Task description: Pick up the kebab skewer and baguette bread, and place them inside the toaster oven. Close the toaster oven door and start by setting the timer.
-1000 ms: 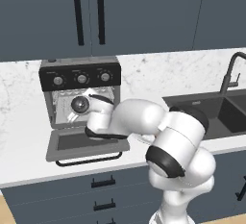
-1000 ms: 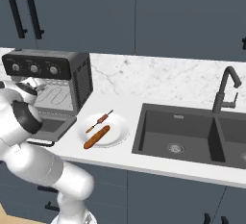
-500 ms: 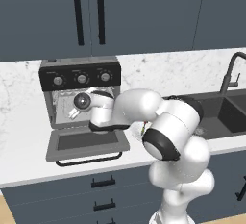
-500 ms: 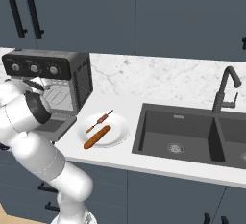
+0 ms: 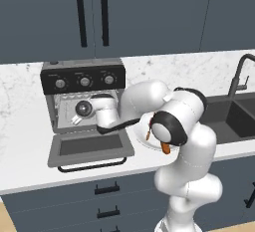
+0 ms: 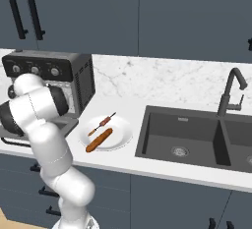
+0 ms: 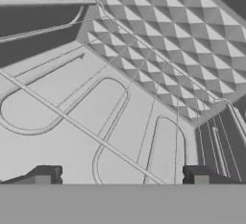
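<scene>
Your largest piece is the counter (image 6: pixel 162 166), with the sink (image 6: pixel 197 137) set into its right half and the faucet (image 6: pixel 231 93) behind it. At the far left stands the toaster oven (image 5: pixel 82 96), its door (image 5: pixel 90 149) dropped flat toward you. Inside, you can see the wire rack (image 7: pixel 144 117) and the patterned back wall; nothing lies on the rack in the part the hand camera takes in.

Your gripper (image 7: pixel 122 175) is inside the oven's mouth, just above the rack. Its two tips stand wide apart with nothing between them.

To the right of the oven, near the counter's front edge, you have the white plate (image 6: pixel 123 133). On it lie both foods: the baguette (image 6: pixel 98 140) on the near side, and the skewer (image 6: pixel 102 123) just beyond it, roughly parallel. Both sit well apart from your gripper, off to its right, with the oven's side wall between.
</scene>
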